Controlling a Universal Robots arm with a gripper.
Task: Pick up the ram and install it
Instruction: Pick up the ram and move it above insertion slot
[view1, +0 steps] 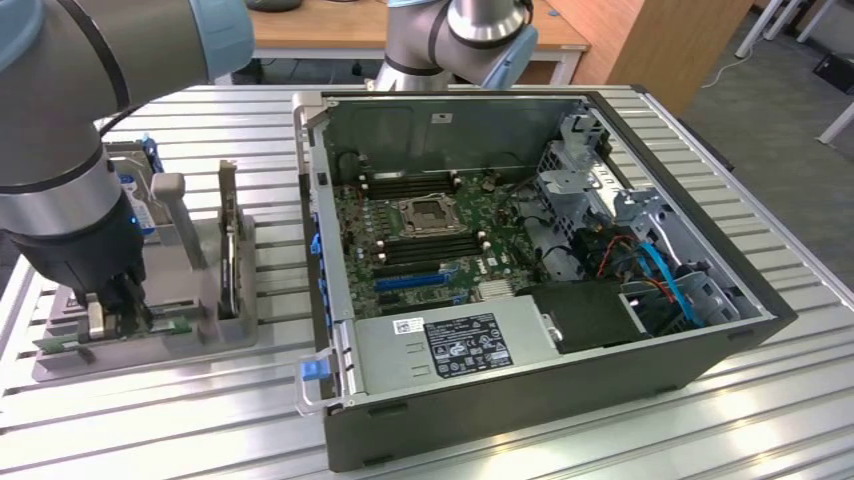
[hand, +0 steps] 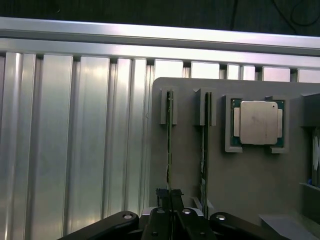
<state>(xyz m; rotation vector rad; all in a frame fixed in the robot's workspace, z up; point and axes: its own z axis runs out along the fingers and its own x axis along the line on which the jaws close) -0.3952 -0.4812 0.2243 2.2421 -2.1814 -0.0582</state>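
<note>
the claw (hand: 170, 207) is clamped together on the thin ram (hand: 169, 140), which stands on edge in a slot of the grey holder (hand: 240, 180) on the ribbed metal desk (hand: 75, 140). a second stick (hand: 205, 140) and a cpu chip (hand: 258, 122) sit beside it, with the open computer case (view1: 534, 250) to the exterior view's right.

This is a robotics lab or workshop bench. A ribbed aluminium slat table (view1: 781, 395) carries an open black desktop computer case (view1: 561, 400), its green motherboard (view1: 400, 240) bared, near the gripper (view1: 118, 305). A grey plastic parts fixture (view1: 200, 330) sits beneath the gripper, and a wooden desk (view1: 320, 30) stands well beyond it.
</note>
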